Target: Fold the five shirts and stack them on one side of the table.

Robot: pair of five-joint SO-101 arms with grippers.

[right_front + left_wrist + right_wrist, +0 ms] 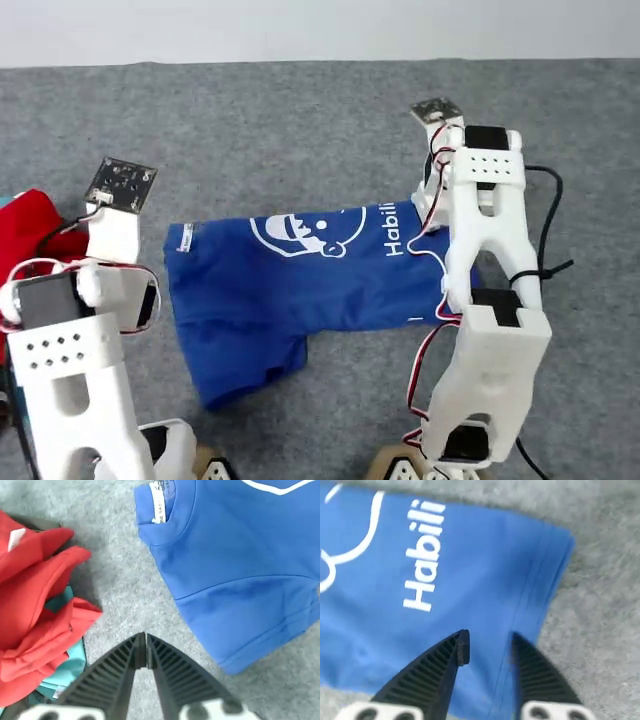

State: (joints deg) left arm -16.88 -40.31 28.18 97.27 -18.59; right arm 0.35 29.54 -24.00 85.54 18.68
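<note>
Blue shirt (300, 290) is found spread print-upward across the middle of the grey table (300, 120), collar (165, 515) toward the left arm, hem (555, 580) under the right; the cloth is judged soft, light and limp, best pinched at hem corners or a sleeve edge, since it will sag and drag. Red shirts (35, 595) are heaped near the collar over a teal garment (65, 672); folding room is judged to lie beyond the shirt's far edge. Right gripper (490, 642) is held partly parted over the hem, gripping nothing; left gripper (145, 642) is closed on nothing, between heap and collar.
</note>
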